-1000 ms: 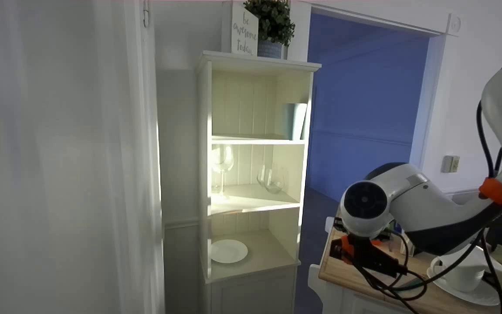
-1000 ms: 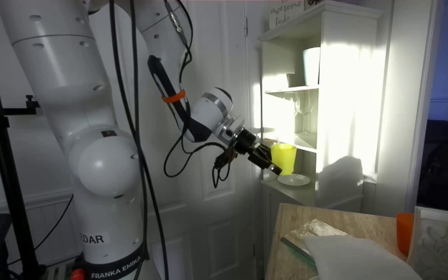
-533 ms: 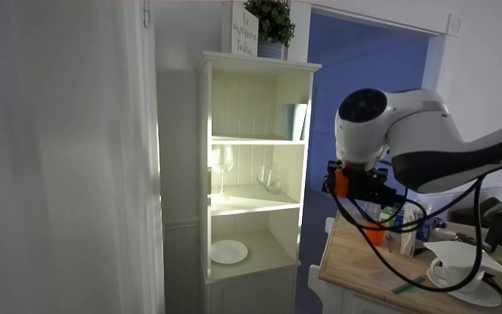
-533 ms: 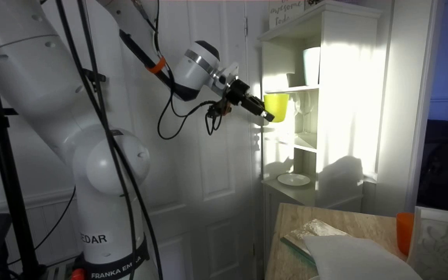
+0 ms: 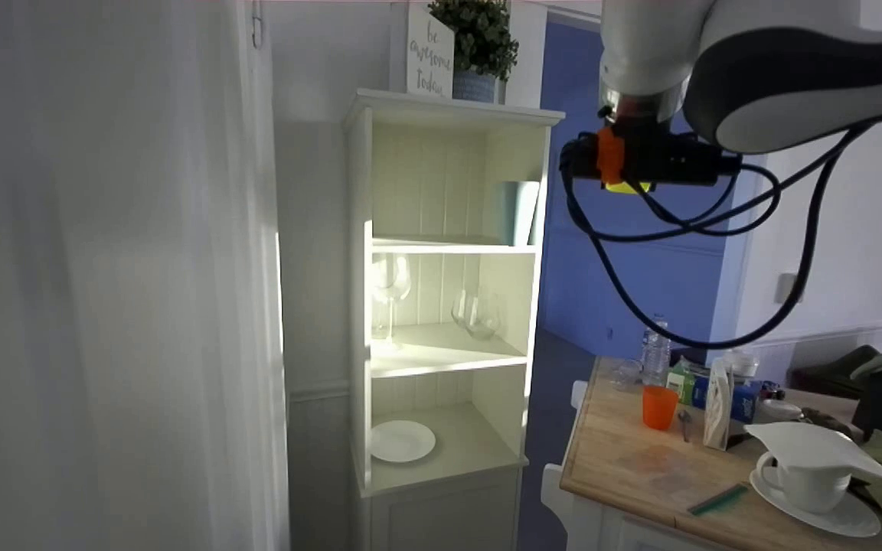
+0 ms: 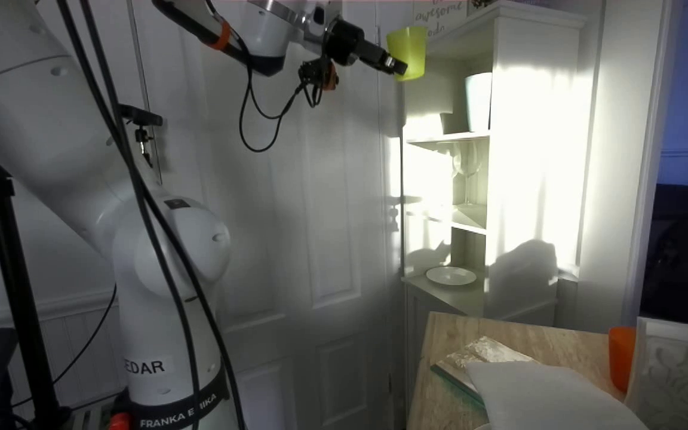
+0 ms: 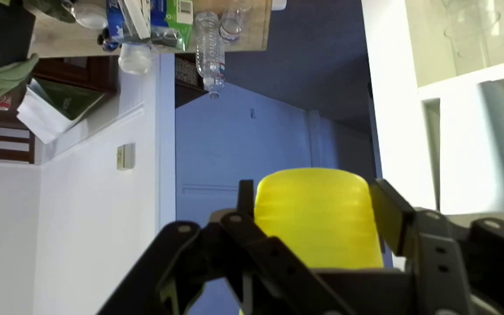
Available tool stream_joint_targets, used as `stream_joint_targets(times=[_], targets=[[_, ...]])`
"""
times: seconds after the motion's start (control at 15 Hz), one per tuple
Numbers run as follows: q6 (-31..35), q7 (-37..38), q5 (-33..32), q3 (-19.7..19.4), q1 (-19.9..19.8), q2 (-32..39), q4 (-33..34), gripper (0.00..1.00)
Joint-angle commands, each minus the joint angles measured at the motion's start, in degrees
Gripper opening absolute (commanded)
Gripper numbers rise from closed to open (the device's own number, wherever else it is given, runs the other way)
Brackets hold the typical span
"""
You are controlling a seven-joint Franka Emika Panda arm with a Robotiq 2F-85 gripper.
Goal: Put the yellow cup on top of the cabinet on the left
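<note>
Claw (image 7: pixel 316 203) pinches the yellow cup (image 6: pixel 412 48), rim up, in open air.
In an exterior view the cup covers a top corner of the cabinet (image 6: pixel 535 107); the gap is hard to judge. A sign (image 5: pixel 430 53) and a potted plant (image 5: pixel 478 38) stand on top; the cabinet's edge extends past the plant toward the doorway (image 5: pixel 663 275).

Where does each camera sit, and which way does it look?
An exterior view: before the open cabinet, facing it; part of the arm shows upper right.
An exterior view: by a wooden tabletop, facing the cabinet at an angle; robot's base, arm and gripper show.
Wrist view: on the arm, looking past the gripper's fingers and yellow cup to a blue room, picture upside down.
Both exterior views share the cabinet, white plate and orange cup.
</note>
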Motion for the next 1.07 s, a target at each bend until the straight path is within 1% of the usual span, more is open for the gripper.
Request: stream_joint_targets(times=[0.0,0.07,0.13,0.2,0.33,0.73,0.8,1.0], targets=[[-4.0,-6.6,0.1,1.0,-2.1,3.3,10.7,0.42],[-3.8,-7.6,0.9,0.6,-2.3,4.0,12.9,0.42],[-2.1,-5.3,0.4,0.8,-2.0,1.1,7.5,0.67],[-2.3,-6.3,0.4,0.8,-2.4,1.6,9.4,0.67],[-2.5,-6.9,0.4,0.8,-2.6,2.7,11.2,0.67],[-2.6,-6.9,0.4,0.8,-2.6,3.7,11.5,0.67],[-2.6,-6.9,0.4,0.8,-2.6,3.7,11.5,0.42],[-2.4,-12.3,0.9,0.9,-2.3,8.2,17.6,0.42]])
